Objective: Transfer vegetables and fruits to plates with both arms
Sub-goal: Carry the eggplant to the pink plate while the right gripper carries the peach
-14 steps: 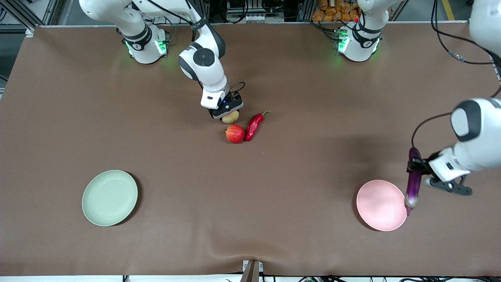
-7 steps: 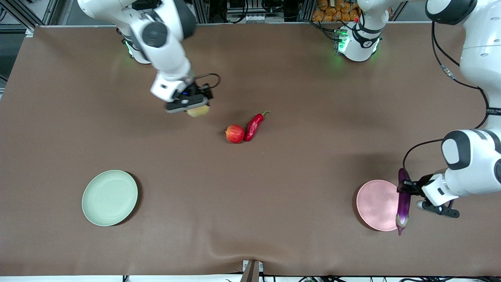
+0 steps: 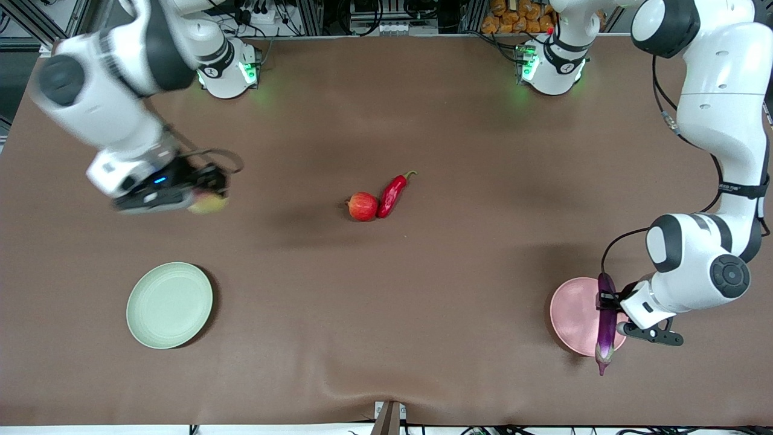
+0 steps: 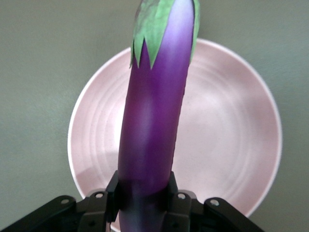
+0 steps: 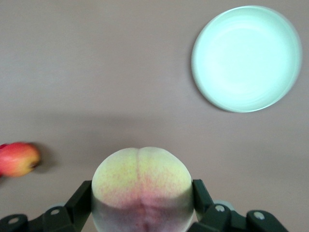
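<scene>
My left gripper (image 3: pixel 607 300) is shut on the long purple eggplant (image 3: pixel 605 332), which hangs over the pink plate (image 3: pixel 574 314) at the rim toward the left arm's end. In the left wrist view the eggplant (image 4: pixel 154 121) runs across the pink plate (image 4: pixel 227 135), clamped between the jaws of the left gripper (image 4: pixel 143 191). My right gripper (image 3: pixel 202 199) is shut on the yellowish-pink peach (image 3: pixel 208 204), up over bare table. The peach (image 5: pixel 141 186) sits between the jaws of the right gripper (image 5: pixel 142 203), with the green plate (image 5: pixel 246 58) apart from it.
The red pomegranate (image 3: pixel 362 206) and the red chili pepper (image 3: pixel 392 193) lie touching at mid-table. The green plate (image 3: pixel 169 305) sits bare toward the right arm's end, nearer the front camera. The pomegranate (image 5: pixel 17 159) also shows in the right wrist view.
The right gripper has lifted the peach from beside the pomegranate and carried it toward the right arm's end. The left gripper has brought the eggplant in over the pink plate.
</scene>
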`<state>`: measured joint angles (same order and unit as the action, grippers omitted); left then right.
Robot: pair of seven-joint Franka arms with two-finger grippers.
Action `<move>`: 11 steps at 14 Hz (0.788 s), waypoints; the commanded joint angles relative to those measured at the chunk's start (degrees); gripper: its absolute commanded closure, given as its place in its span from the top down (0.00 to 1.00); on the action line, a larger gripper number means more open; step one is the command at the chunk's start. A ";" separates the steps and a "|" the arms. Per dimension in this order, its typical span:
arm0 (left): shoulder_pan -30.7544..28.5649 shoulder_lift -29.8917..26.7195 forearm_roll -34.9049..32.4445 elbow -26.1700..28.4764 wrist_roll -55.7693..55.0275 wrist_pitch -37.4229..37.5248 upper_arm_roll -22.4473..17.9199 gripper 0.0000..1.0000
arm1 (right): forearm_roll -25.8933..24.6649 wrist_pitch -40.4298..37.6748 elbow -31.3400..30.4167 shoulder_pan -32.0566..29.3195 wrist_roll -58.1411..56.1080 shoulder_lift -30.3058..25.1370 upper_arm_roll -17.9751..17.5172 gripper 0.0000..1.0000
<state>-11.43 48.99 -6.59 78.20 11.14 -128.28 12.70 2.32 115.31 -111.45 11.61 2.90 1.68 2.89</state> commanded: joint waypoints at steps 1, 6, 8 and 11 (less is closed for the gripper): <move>-0.17 1.72 -0.97 -1.73 -1.73 -0.13 -0.31 0.00 | 0.67 -1.23 8.24 -7.11 -6.57 8.83 -1.40 0.00; -0.35 1.98 -1.06 -1.73 -1.82 0.13 -0.39 0.00 | 0.85 -0.61 23.80 -15.83 -15.73 27.46 -1.40 0.00; 0.35 1.98 -0.63 -1.82 -2.00 0.13 -2.14 0.44 | 0.76 0.70 27.58 -16.53 -16.00 33.09 -1.49 0.00; 0.80 1.28 -0.45 -1.73 -3.14 0.30 -2.50 1.00 | 0.76 6.75 28.65 -16.54 -15.82 37.86 -1.49 0.00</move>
<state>-11.48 49.91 -6.58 77.62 9.87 -128.42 11.03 2.34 120.64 -86.45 -4.18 -12.46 36.29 2.43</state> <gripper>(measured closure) 0.511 0.123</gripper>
